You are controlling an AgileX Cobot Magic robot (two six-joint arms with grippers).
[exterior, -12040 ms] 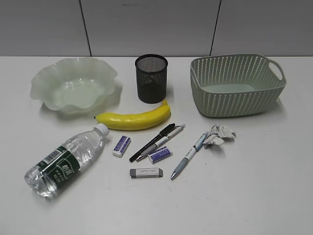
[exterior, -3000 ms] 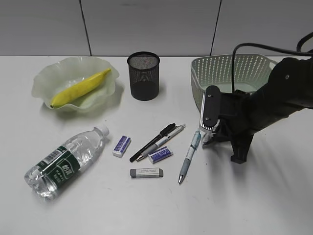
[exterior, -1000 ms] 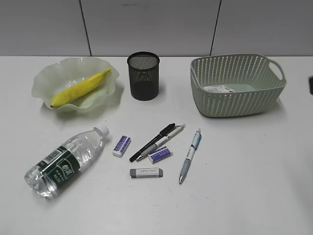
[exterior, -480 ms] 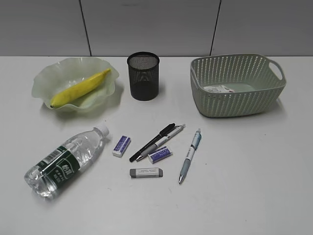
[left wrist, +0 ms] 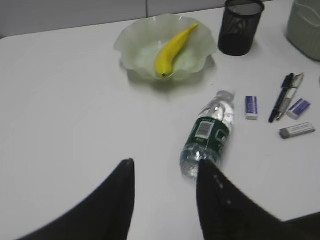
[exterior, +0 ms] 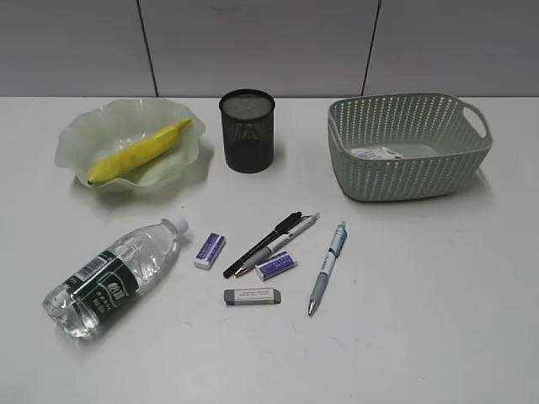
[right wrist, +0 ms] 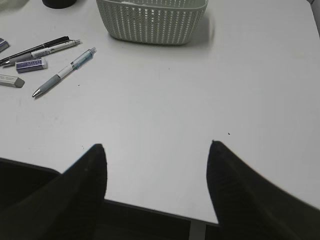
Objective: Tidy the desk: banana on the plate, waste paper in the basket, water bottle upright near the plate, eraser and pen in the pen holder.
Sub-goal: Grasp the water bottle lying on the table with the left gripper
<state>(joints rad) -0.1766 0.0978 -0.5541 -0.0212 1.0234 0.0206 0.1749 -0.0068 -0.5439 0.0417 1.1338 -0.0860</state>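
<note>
Plain white desk [exterior: 421, 337] against a grey panelled wall [exterior: 253, 42]

waste paper [exterior: 376, 153]: you only glimpse it, mostly behind the basket [exterior: 406, 172] wall.
pen holder [right wrist: 59, 3]: clipped by the top edge in your right wrist view.
eraser [exterior: 210, 250] print: too small to read.
both hands: outside your exterior view.
</note>
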